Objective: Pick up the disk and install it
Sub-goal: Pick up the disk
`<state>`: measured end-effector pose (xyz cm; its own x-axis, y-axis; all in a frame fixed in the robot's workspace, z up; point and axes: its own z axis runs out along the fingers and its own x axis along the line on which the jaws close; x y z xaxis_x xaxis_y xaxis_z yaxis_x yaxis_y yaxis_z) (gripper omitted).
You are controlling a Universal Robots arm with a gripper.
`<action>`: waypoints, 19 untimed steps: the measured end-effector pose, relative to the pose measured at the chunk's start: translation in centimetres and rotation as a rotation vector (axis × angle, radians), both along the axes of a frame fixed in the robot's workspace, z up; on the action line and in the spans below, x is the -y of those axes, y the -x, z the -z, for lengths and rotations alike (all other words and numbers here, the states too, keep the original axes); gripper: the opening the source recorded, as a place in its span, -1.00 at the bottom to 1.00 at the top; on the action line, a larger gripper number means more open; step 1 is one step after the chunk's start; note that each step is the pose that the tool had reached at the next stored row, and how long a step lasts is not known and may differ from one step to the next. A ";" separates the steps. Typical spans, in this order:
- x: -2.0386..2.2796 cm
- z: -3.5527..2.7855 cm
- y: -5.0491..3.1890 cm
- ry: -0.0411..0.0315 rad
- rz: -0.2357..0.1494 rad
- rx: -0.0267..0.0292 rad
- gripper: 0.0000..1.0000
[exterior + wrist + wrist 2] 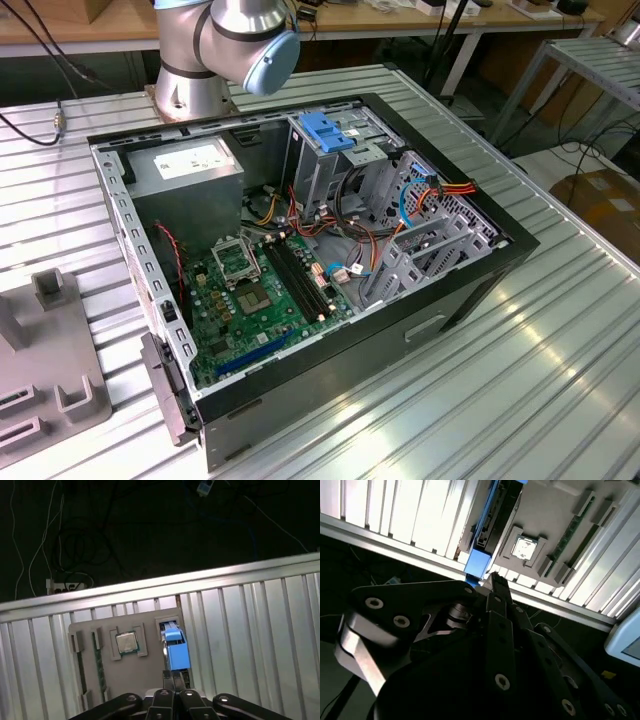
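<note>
My hand (176, 681) is closed up, with nothing visibly caught in it. The disk (176, 652) stands on edge just ahead of its tips, slotted in a grey holder (145, 672) on the bench (240, 630).

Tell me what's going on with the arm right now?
The arm has its gripper well above the grey holder tray. It hovers above the blue end tab of the disk, which stands on edge in a slot beside a processor chip. The open computer case waits on the table.
</note>
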<state>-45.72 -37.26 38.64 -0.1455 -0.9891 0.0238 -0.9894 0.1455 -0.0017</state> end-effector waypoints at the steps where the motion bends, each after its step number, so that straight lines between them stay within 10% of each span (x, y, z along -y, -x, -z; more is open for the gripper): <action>1: 0.00 0.03 0.00 0.0000 -0.017 0.0015 -0.80; 19: 0.00 0.65 0.00 -0.0001 -0.110 0.0039 -0.66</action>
<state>-45.72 -37.26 37.98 -0.0359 -0.9991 0.0233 -0.9993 0.0358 -0.0056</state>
